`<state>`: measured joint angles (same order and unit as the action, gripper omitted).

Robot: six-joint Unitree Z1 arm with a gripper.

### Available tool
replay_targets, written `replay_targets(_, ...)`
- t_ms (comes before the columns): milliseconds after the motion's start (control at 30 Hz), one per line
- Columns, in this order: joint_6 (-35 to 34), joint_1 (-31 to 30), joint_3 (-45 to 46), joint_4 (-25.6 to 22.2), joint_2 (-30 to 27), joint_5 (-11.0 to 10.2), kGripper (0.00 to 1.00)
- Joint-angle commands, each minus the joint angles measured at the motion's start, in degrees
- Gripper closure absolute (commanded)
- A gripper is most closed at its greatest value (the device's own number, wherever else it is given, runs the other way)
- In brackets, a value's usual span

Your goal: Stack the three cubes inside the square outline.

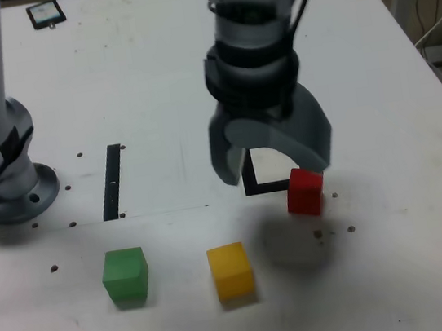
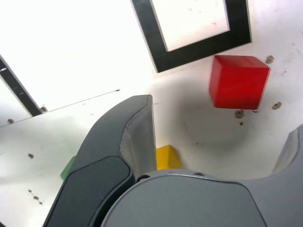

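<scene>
White table (image 1: 151, 76): gripper (image 1: 274, 162) spread wide above red cube (image 1: 305, 191), beside square outline (image 2: 199, 52).

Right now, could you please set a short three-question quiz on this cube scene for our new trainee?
1. True or false: the red cube sits fully inside the square outline.
2. Which cube lies farthest toward the exterior view's left: A green cube, B yellow cube, C red?
3. Fill in: the gripper jaws are ____ and hold nothing.

Key: 1 false, it lies beside the outline's corner; 2 A; 3 open.
</scene>
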<state>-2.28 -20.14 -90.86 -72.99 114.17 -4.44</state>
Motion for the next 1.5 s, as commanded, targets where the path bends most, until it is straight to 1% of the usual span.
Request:
replay_targets(0, 1.2, 0.2, -1.1, 0.5, 2.3, 0.1, 0.04)
replay_targets(267, 4.1, 1.0, -2.8, 1.2, 6.3, -0.3, 0.08)
replay_targets(500, 5.4, 1.4, -3.4, 1.8, 8.2, -1.4, 0.11)
replay_targets(767, 9.6, 1.8, -4.7, 3.2, 10.4, -0.8, 0.2)
replay_targets(900, 9.8, 1.8, -5.0, 3.0, 10.8, -1.0, 0.27)
replay_targets(1033, 9.8, 1.9, -5.5, 2.5, 11.2, -1.3, 0.37)
replay_targets(1133, 9.8, 2.1, -5.8, 2.1, 11.3, -1.6, 0.43)
replay_targets(1300, 9.8, 2.2, -6.1, 2.0, 11.4, -1.6, 0.5)
replay_targets(1400, 9.8, 2.4, -6.2, 2.0, 11.6, -1.2, 0.51)
replay_targets(1467, 9.8, 2.4, -6.3, 2.0, 11.8, -0.9, 0.55)
